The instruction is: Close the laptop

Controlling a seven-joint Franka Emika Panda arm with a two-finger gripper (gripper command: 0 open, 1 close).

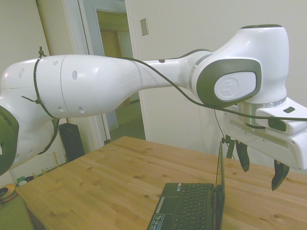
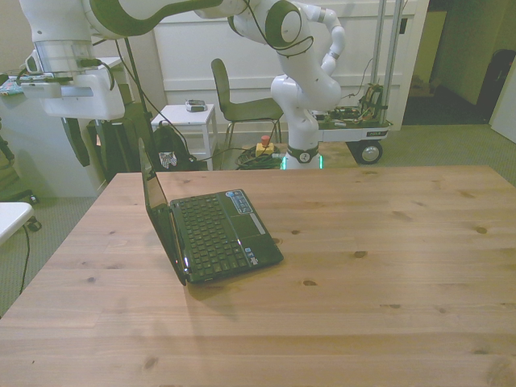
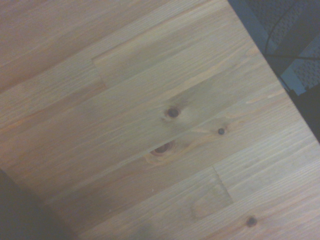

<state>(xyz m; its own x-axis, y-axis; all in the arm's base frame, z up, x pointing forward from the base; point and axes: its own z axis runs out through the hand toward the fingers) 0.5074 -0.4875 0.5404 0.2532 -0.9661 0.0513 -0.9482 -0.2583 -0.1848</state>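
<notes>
The laptop (image 2: 218, 234) is small and black and stands open on the wooden table (image 2: 387, 266), toward the front view's left. Its thin lid (image 2: 153, 201) is nearly upright, and stickers show near the palm rest. In the side view the keyboard (image 1: 189, 206) faces left and the lid (image 1: 220, 177) shows edge-on. My gripper (image 1: 260, 165) hangs open behind the lid's outer face, about level with its top edge and a short way off it, with nothing between the fingers. In the front view the gripper (image 2: 101, 141) is above the table's left edge. The wrist view shows bare table boards (image 3: 150, 125).
Past the table's far edge stand a chair (image 2: 242, 105), a small white side table (image 2: 187, 117) and a wheeled cart (image 2: 355, 129). The wrist view shows the table's edge with dark floor matting (image 3: 290, 35) beyond it. Bare wood spreads across the front view's right.
</notes>
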